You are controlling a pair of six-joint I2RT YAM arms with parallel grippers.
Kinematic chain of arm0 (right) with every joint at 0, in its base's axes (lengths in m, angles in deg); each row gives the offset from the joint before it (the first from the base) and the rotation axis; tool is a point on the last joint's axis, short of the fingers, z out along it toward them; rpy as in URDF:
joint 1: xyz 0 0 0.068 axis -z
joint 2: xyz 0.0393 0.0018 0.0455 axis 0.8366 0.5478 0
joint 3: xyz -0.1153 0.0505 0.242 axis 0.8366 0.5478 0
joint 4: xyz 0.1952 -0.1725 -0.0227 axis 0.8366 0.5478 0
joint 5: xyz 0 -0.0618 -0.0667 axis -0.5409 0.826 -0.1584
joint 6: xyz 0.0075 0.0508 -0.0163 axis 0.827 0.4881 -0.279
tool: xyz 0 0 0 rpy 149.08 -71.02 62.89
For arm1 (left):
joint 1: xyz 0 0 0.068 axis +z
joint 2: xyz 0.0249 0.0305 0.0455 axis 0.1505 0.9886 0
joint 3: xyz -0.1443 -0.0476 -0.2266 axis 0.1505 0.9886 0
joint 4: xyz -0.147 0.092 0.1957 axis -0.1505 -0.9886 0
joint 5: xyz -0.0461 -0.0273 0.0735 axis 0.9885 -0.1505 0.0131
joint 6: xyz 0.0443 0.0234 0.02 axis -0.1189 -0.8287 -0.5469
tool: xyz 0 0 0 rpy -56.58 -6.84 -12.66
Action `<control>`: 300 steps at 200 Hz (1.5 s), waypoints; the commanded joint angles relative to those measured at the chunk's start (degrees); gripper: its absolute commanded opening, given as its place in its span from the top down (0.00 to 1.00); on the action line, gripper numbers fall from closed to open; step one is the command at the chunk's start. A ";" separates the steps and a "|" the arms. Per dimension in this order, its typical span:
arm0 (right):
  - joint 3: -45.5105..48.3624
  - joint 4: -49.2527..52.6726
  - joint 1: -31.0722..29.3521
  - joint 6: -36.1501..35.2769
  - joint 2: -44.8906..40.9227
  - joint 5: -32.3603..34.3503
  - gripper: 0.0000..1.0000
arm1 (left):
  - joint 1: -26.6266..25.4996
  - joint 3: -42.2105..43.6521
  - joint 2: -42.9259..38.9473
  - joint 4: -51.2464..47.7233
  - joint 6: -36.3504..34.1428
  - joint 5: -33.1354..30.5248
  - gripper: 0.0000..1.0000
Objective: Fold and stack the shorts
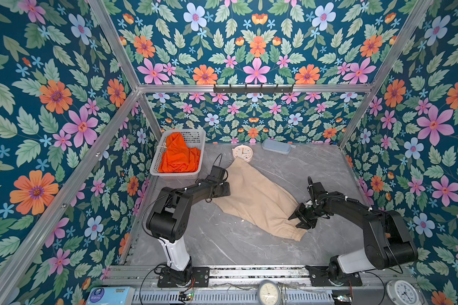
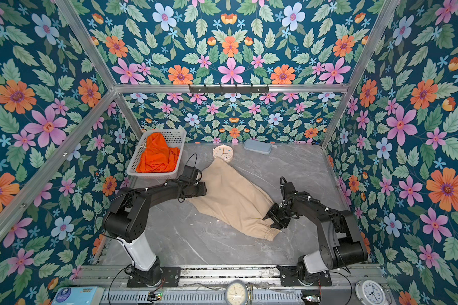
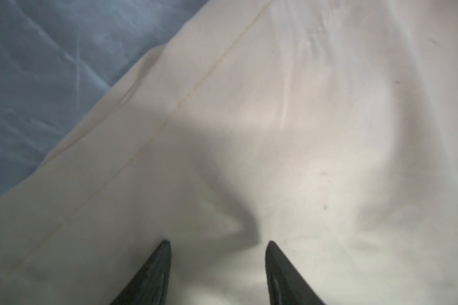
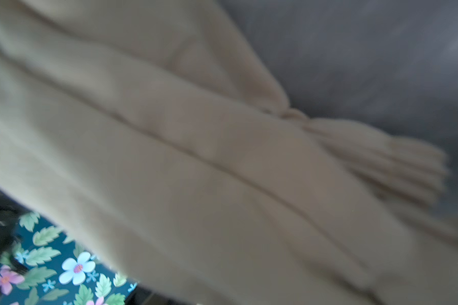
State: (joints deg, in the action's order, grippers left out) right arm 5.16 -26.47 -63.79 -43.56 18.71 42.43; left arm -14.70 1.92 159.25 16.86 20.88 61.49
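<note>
Left wrist: left pincer [image 3: 218,243] spread over soft, limp beige shorts [image 3: 275,132]. Right pincer [image 1: 298,221] beside their gathered waistband [image 1: 291,233], grip unclear; pinch that thicker edge, I reckon.

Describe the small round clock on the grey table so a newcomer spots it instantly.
Start at the grey marble-patterned tabletop and follow its back edge under the floral wall. Between the white plastic basket and the pale blue oblong pouch lies the small round cream clock, at the far tip of the beige cloth shorts; the grey-rimmed dial and white clock sit beyond the front rail.
</note>
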 commanded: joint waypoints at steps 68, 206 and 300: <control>-15.10 8.12 -2.21 -11.47 -7.85 8.30 0.50 | 4.60 9.36 -23.73 -5.19 12.79 2.01 0.36; -9.52 -0.23 -4.24 -10.06 4.02 5.08 0.51 | 11.75 21.90 -26.10 -3.03 23.74 16.13 0.37; -9.33 -0.47 -4.19 -10.65 8.03 6.55 0.51 | 11.91 21.71 -16.33 3.96 23.24 14.01 0.63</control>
State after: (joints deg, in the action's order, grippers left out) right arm -4.09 -27.48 -67.94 -53.64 25.55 48.27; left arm -2.98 23.14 141.09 20.88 44.35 76.76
